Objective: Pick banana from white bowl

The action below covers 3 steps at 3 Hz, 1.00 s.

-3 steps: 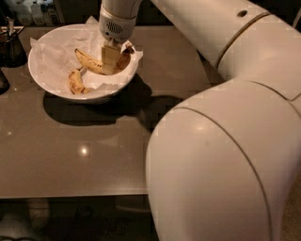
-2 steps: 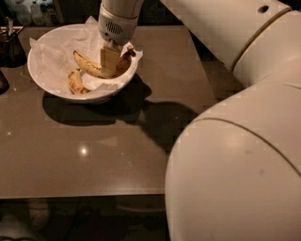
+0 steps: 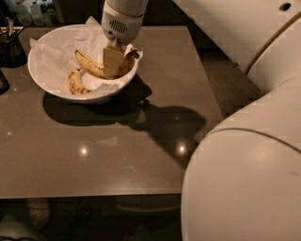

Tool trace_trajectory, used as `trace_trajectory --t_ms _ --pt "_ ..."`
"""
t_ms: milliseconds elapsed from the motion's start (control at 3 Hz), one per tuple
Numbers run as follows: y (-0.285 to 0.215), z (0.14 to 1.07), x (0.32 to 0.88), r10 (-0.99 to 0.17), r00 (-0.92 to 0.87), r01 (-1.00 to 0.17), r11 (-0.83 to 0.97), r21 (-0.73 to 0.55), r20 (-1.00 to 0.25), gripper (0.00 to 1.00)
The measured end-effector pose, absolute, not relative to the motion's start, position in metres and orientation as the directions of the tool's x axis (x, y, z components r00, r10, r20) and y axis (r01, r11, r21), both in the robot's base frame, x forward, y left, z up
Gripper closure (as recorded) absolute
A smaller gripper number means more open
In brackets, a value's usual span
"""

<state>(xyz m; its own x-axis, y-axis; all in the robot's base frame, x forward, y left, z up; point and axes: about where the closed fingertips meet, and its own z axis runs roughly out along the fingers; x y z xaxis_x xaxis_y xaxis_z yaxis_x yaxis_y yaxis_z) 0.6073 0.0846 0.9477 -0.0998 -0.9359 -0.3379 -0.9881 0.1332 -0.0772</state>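
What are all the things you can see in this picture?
white bowl: 1, glossy white, far left part of the table
paper: 1 crumpled sheet, white, lining the bowl
banana: 1, yellow with brown spots, long and curved, right part of the bowl
shorter banana: 1, yellow-brown, front left of the bowl
dark container: 1, dark, on the table left of the bowl
bottles: pale, too dim to count, behind the table at top left
table: 1, glossy brown, under everything
gripper: 1, tan, down in the bowl at the banana's middle
arm: 1, white, fills the right side
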Motion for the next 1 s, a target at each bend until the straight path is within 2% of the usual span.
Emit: trace_trajectory --t_ms 333,667,1000 --pt "0.072 0.954 0.573 -0.917 -0.111 -0.99 0.135 -0.036 -0.382 1.0" --pt "0.056 0.956 0.504 -0.894 -0.132 -0.991 0.12 0.057 -0.428 1.0" --pt "0.056 0.956 0.504 -0.894 -0.132 -0.991 0.12 0.057 -0.428 1.0"
